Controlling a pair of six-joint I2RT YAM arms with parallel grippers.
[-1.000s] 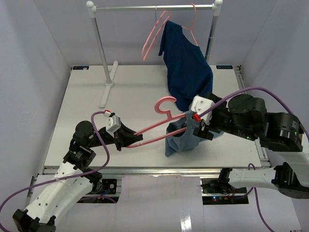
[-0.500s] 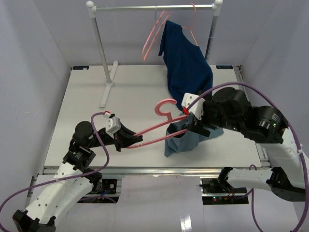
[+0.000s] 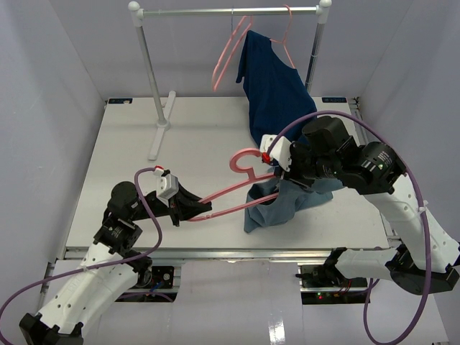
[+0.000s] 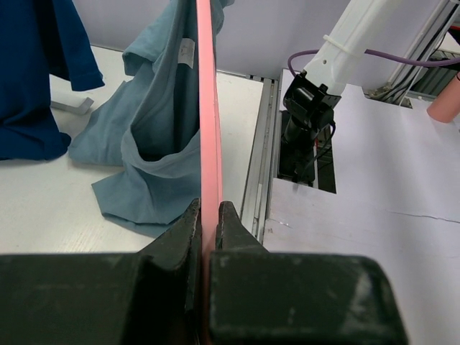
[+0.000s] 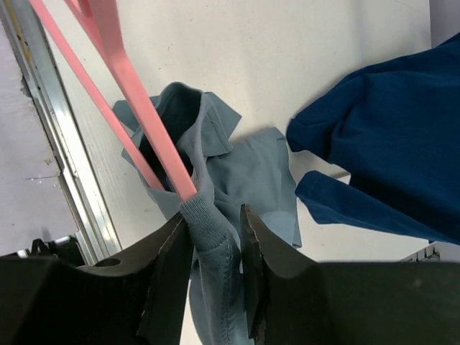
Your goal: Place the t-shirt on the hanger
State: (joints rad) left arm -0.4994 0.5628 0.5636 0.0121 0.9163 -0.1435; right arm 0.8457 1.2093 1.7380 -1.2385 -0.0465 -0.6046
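left gripper (image 4: pixel 208 215): clamped tight on the hanger. The two dark fingers pinch the thin pink bar with no gap, and the bar runs straight out between them.

hanger (image 3: pixel 241 192): skinny pink plastic, a triangle with a curved hook. It's held up off the table (image 3: pixel 129 180) at a slant. One corner sits in the left gripper, near the near edge and a bit left of centre. The hook curls up toward the middle of the table. The far end pokes into an opening in the t-shirt.

t-shirt (image 3: pixel 271 208): soft slate blue-grey cotton, all crumpled. It's right of centre, close to the near edge. The bottom part is heaped on the table in folds. The top is pulled up, so it hangs like a loose bag around the end of the hanger.

right gripper (image 5: pixel 213 230): closing on the t-shirt, not yet gripping it. In the wrist view a ribbed, rolled hem fills the space between the two black fingers, just beside where the pink bar goes into the cloth.

navy shirt (image 3: pixel 277 100): darker and smoother. It hangs from the rack, and its lower end pools on the table right behind the t-shirt. I can't tell if the two are touching.

rack (image 3: pixel 230 11): a shiny metal rod on posts along the far edge.

other hangers (image 3: pixel 228 54): same thin pink kind, on the rod.

table: flat matte white, with a metal rail at the near edge.
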